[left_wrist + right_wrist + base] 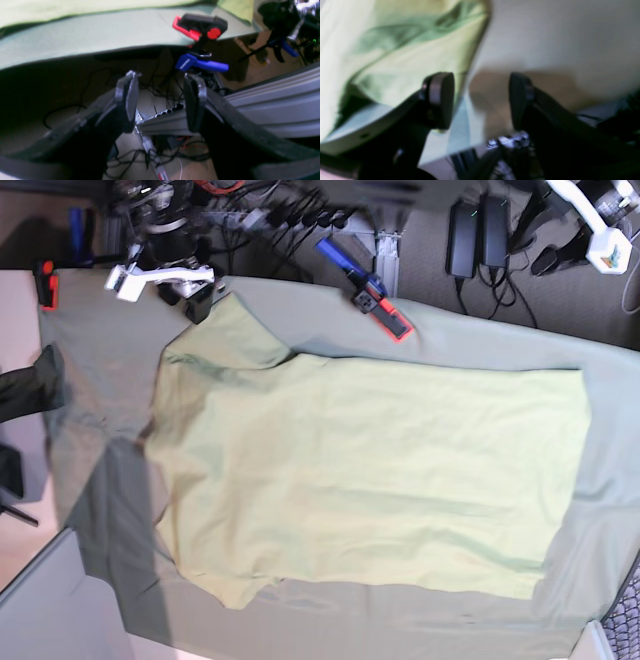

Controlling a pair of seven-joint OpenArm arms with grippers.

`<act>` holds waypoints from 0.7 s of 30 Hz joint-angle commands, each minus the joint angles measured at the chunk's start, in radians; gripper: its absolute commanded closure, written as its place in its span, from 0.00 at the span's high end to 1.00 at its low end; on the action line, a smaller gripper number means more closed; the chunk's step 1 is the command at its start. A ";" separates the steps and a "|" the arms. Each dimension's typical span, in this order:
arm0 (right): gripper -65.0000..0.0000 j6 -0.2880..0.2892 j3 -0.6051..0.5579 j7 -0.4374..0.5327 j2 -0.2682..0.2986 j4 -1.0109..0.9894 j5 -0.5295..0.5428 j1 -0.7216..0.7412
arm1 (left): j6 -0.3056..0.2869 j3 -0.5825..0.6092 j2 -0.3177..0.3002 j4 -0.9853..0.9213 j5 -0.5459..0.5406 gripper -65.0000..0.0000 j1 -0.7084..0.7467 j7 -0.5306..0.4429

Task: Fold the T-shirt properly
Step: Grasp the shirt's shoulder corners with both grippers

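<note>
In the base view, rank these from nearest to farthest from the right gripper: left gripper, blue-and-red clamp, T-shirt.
From the right gripper:
1. T-shirt, its bunched corner right beside it.
2. Blue-and-red clamp, mid table edge.
3. Left gripper, beyond, top right of view.

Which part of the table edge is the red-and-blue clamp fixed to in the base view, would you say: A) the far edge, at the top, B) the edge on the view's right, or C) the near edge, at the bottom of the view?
A: the clamp sits across the table's far edge, just beyond the T-shirt.
</note>
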 commanded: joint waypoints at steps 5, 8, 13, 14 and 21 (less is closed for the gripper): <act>0.53 0.014 -0.060 0.001 -0.060 0.004 -0.031 0.027 | -0.012 -0.065 -0.031 0.015 -0.068 0.51 0.018 -0.016; 0.53 0.014 -0.061 0.001 -0.100 -0.007 -0.030 0.043 | -0.012 -0.123 -0.043 0.015 -0.134 0.52 0.014 0.006; 0.36 0.011 -0.061 0.004 -0.123 -0.007 -0.063 0.055 | 0.003 -0.170 -0.073 0.014 -0.159 0.56 -0.008 0.027; 0.23 0.011 -0.061 0.004 -0.122 -0.007 -0.071 0.055 | 0.034 -0.170 -0.078 0.014 -0.159 0.56 -0.018 0.043; 0.00 0.013 -0.061 0.004 -0.122 -0.006 -0.203 0.054 | 0.164 -0.170 -0.094 0.014 -0.132 0.56 -0.140 0.132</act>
